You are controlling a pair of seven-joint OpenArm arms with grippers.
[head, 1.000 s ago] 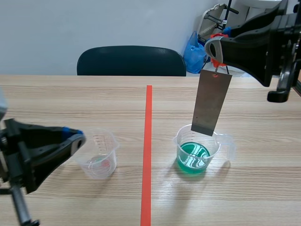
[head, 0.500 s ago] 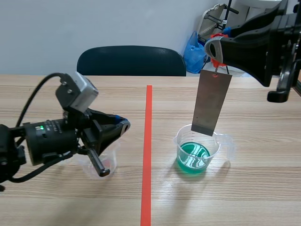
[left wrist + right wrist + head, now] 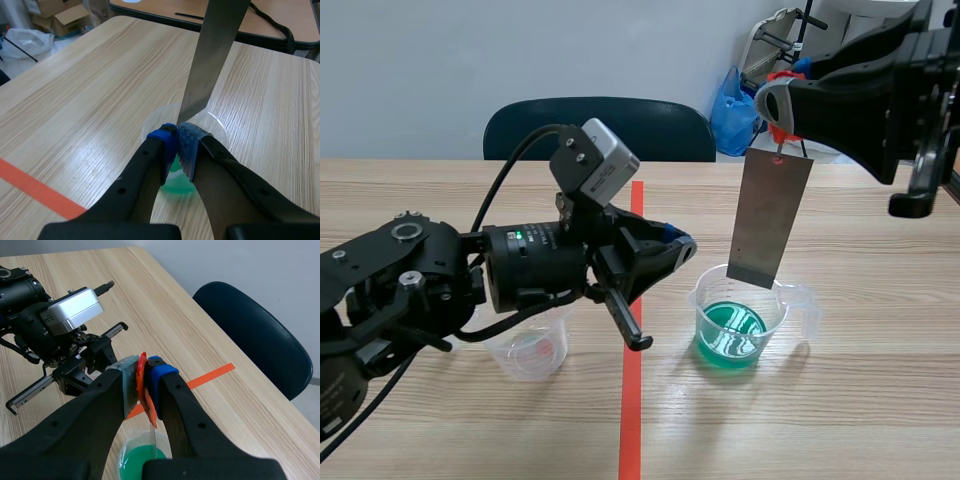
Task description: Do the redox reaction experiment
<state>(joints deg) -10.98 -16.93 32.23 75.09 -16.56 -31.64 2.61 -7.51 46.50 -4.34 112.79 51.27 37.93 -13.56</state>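
Observation:
A grey metal plate (image 3: 770,218) hangs upright by a red tab (image 3: 778,128), its lower edge just above a clear beaker of green liquid (image 3: 738,322). High at the right, my right gripper (image 3: 777,104) is shut on that tab (image 3: 143,385); the green beaker (image 3: 141,460) lies straight below it. My left gripper (image 3: 676,249) is shut on nothing, hovering just left of the plate's lower end. In the left wrist view its fingertips (image 3: 178,142) meet right before the plate (image 3: 212,55) and over the beaker (image 3: 216,123). A second clear beaker (image 3: 530,350) stands under the left arm.
An orange-red tape line (image 3: 634,215) runs down the table's middle. A dark chair (image 3: 600,128) stands behind the far edge, with a blue bag (image 3: 732,112) to its right. The left arm's body (image 3: 60,335) stretches over the table left of the green beaker.
The left arm has swung up from the low left and across the tape line, bringing its shut gripper close to the plate. The right arm and plate have not moved.

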